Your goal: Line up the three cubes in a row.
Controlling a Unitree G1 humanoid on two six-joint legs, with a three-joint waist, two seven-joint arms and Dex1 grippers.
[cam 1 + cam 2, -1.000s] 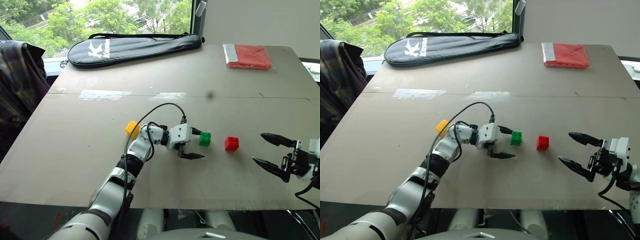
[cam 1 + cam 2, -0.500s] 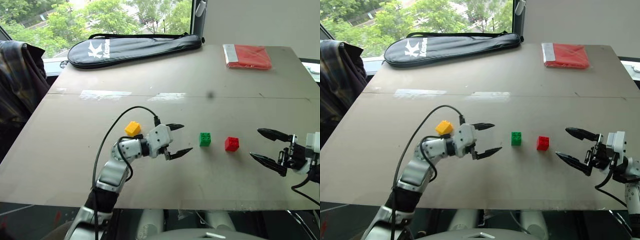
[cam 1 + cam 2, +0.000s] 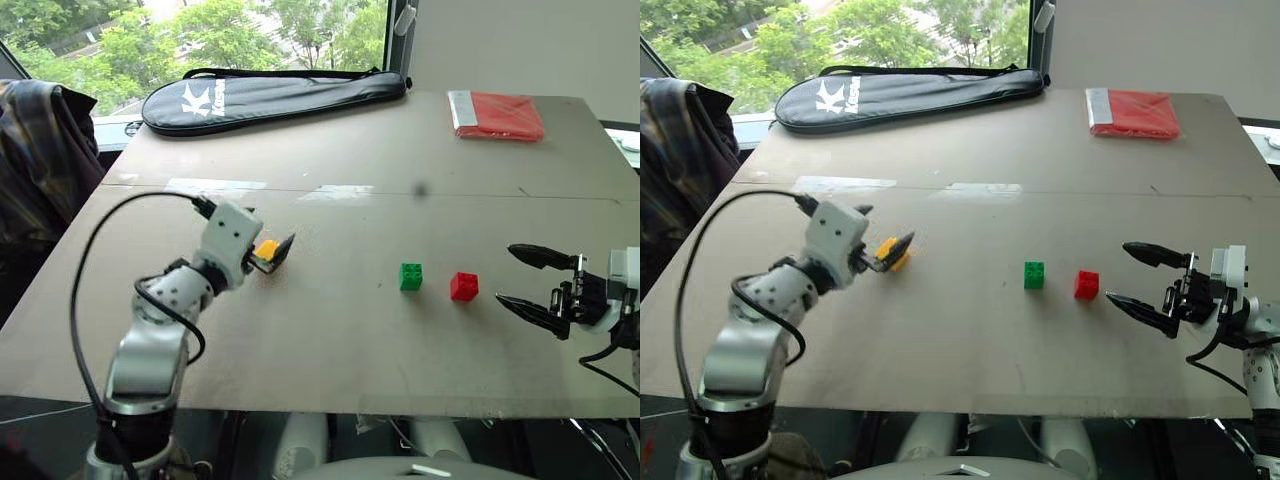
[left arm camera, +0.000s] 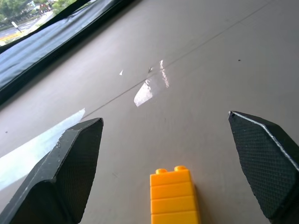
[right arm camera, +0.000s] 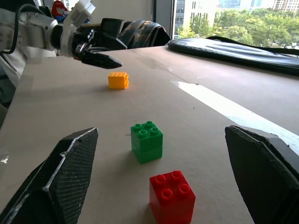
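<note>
**Three bricks on a brown tabletop by the window**

On the brown table point(image 3: 330, 150), the green brick point(image 3: 410, 277) and red brick point(image 3: 463, 287) sit just beside each other. The yellow brick point(image 3: 266, 249) lies well apart to their left, in front of the left gripper point(image 3: 268, 256), whose fingers are spread. The right gripper point(image 3: 530, 282) hovers spread, empty, near the red brick.

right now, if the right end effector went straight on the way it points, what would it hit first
Probably the red cube: it sits nearest, between the open fingers of the right end effector, with the green cube just behind it.

L gripper point(image 3: 272, 255) jaws wide at yellow cube point(image 3: 267, 248); green cube point(image 3: 410, 277), red cube point(image 3: 463, 287) adjacent.
</note>
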